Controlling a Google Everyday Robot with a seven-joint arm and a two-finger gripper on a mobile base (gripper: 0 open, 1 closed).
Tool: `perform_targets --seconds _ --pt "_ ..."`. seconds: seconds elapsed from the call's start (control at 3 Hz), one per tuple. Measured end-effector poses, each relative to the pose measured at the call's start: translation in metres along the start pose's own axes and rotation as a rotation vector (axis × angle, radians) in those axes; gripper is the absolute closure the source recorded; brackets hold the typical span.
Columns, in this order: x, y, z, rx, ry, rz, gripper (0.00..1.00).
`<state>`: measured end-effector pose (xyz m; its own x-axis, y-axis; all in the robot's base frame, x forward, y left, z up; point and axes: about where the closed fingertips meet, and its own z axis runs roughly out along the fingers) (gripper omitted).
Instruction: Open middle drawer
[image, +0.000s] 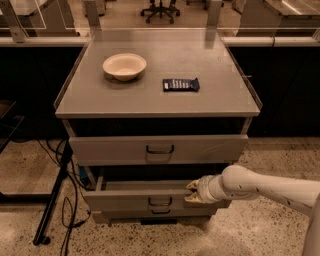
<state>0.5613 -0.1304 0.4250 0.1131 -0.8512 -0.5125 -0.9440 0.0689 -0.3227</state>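
The middle drawer (125, 200) is a grey, shallow-fronted drawer with a small dark loop handle (160, 202). It stands partly pulled out of the cabinet, with a dark gap showing behind its front. My gripper (193, 192) is at the right part of the drawer's upper front edge, to the right of the handle. Its tan fingers (192, 185) close over that edge. My white arm (265, 190) reaches in from the right. The taller top drawer (110, 148) sits above and the lowest drawer (120, 216) just below.
On the cabinet top (150, 102) are a white bowl (124, 66) and a dark flat packet (180, 84). A black stand leg and cables (52, 205) lie on the speckled floor at the left. Dark counters stand behind, and office chairs further back.
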Motion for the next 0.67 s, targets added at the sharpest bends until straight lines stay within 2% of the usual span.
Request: perform_targets --seconds 0.67 --pt "0.0 0.0 0.0001 0.0 0.0 0.0 0.35"
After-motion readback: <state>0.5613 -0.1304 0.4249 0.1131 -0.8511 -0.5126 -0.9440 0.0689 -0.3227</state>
